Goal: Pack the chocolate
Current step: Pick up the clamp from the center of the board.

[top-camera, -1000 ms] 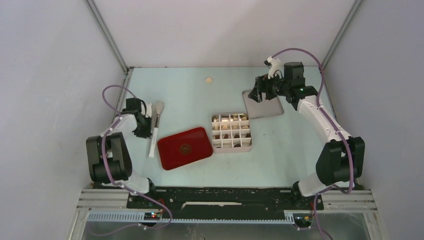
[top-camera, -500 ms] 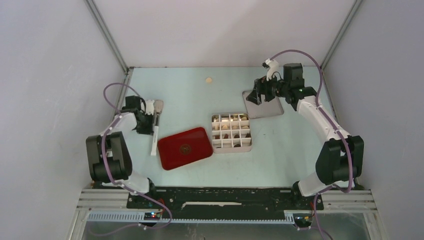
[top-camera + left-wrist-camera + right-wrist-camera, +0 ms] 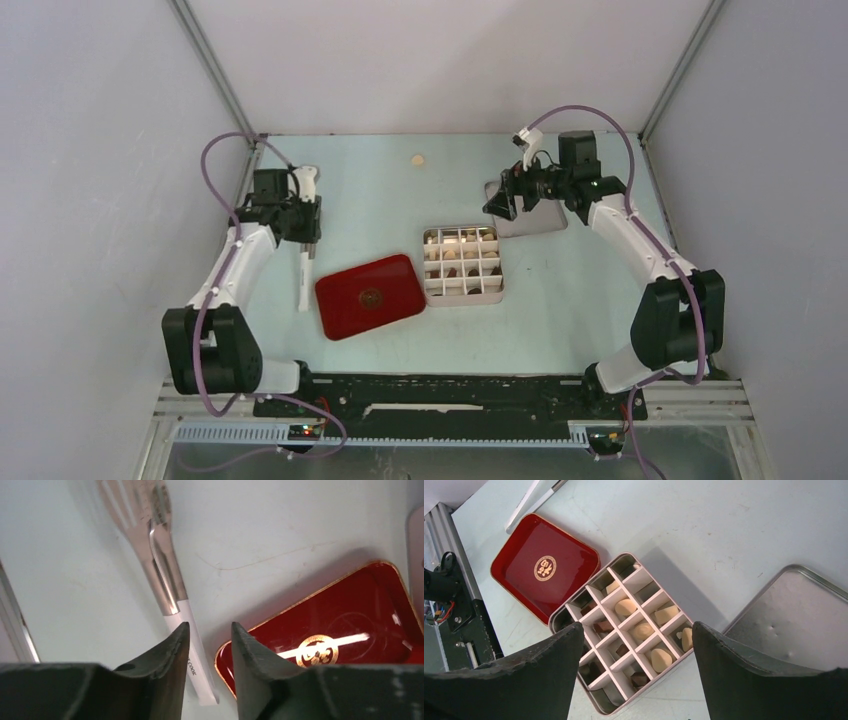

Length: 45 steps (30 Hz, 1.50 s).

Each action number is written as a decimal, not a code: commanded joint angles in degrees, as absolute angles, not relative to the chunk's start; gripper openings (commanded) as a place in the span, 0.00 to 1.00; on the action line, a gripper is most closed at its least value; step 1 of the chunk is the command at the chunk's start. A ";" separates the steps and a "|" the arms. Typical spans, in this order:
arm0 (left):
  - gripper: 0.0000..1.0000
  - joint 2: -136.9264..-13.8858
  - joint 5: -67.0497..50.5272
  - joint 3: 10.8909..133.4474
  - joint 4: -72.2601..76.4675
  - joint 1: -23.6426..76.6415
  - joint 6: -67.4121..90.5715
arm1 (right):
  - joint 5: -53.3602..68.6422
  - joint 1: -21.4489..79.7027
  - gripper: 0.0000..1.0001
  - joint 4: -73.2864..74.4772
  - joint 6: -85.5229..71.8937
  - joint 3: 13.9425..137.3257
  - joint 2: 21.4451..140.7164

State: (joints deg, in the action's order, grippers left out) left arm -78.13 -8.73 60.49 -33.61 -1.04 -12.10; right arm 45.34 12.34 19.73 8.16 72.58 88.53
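Observation:
The chocolate pieces, cream (image 3: 626,606) and dark brown (image 3: 602,626), sit in the cells of an open tin box (image 3: 664,674) with a white divider, also in the top view (image 3: 497,297). One cream piece (image 3: 419,159) lies alone on the table at the back. My right gripper (image 3: 638,625) is open wide and empty, held above the table between the box and its lid (image 3: 794,615); the top view shows this gripper (image 3: 497,203) at the lid's left edge. My left gripper (image 3: 210,625) is open by a narrow gap and empty, above the white handle of the tongs (image 3: 192,655).
A red tray (image 3: 350,305) with a gold emblem lies left of the box, empty. The metal tongs (image 3: 301,285) lie on the table left of the tray. The lid (image 3: 540,215) lies behind the box. Walls enclose the table on three sides.
My left arm has swung up and toward the back, from beside the tongs to over them. My right gripper has moved a little left. The tongs stay put.

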 commanded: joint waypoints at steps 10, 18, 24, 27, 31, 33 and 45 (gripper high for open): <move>0.53 -85.30 -3.22 56.21 -28.54 -6.92 -2.16 | 47.24 12.37 0.83 19.20 9.54 72.69 90.86; 0.51 -91.52 -2.83 57.15 -28.07 -7.02 -3.12 | 48.01 11.61 0.84 19.34 9.26 72.69 91.31; 0.49 -91.45 2.43 56.91 -28.00 -8.38 -3.41 | 48.73 11.03 0.84 19.22 8.68 72.69 91.87; 0.48 -90.50 3.08 56.28 -27.77 -9.17 -3.34 | 49.02 11.00 0.84 19.08 8.45 72.73 92.26; 0.47 -90.63 3.25 55.87 -27.88 -9.86 -3.28 | 49.29 11.03 0.84 19.12 8.28 72.69 92.65; 0.46 -91.47 3.38 55.96 -28.53 -10.22 -3.03 | 49.39 10.99 0.84 19.03 8.19 72.69 92.80; 0.37 -90.81 3.63 54.04 -27.79 -12.99 -3.80 | 49.99 10.40 0.84 18.96 7.50 72.69 93.20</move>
State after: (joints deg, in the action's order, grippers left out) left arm -91.98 3.49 55.48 -28.75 -12.32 -3.46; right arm 48.31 10.72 19.92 8.23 72.58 92.73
